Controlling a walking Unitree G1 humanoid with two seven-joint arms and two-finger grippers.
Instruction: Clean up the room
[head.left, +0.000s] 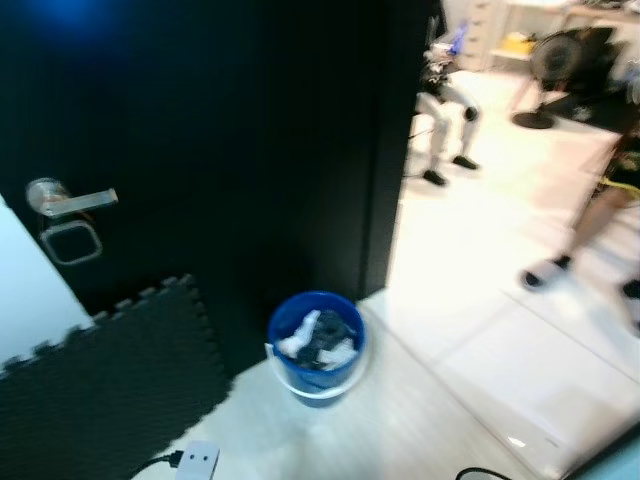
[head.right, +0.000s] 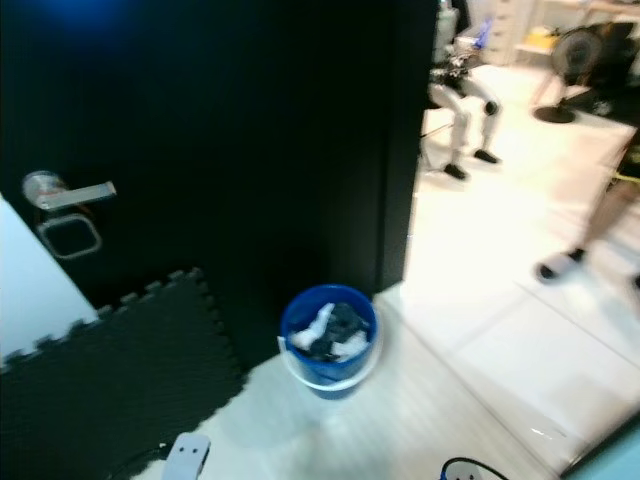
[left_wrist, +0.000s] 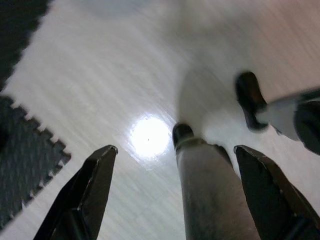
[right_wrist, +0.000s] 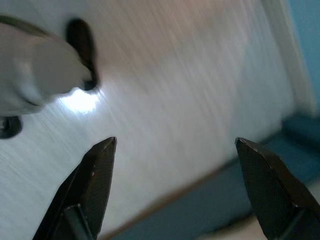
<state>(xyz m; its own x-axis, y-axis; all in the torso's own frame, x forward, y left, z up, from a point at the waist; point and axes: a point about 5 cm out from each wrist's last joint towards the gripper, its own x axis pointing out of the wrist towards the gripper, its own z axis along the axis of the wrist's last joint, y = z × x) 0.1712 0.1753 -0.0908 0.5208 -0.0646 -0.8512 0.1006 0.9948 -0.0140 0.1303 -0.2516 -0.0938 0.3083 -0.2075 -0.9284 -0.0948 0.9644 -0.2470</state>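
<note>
Pale floor (left_wrist: 125, 75) under both downward-hanging grippers (left gripper (left_wrist: 175, 165), right gripper (right_wrist: 175, 155)), fingers apart.

Bucket (head.left: 317, 345) sits on the floor (head.left: 430, 420) straight ahead of me, rags and scraps (head.left: 318, 338) in it. Door (head.left: 220, 130) stands right behind it, handle (head.left: 68, 200) far to my left. Foam mat (head.left: 100, 385) lies left of the bucket, against the door's foot. The white piece with a cable nearest me is part of my own body. Beyond the door's right edge: another robot (head.left: 447, 110), fan (head.left: 550, 70) further back, a person's legs (head.left: 590, 235) at right.
</note>
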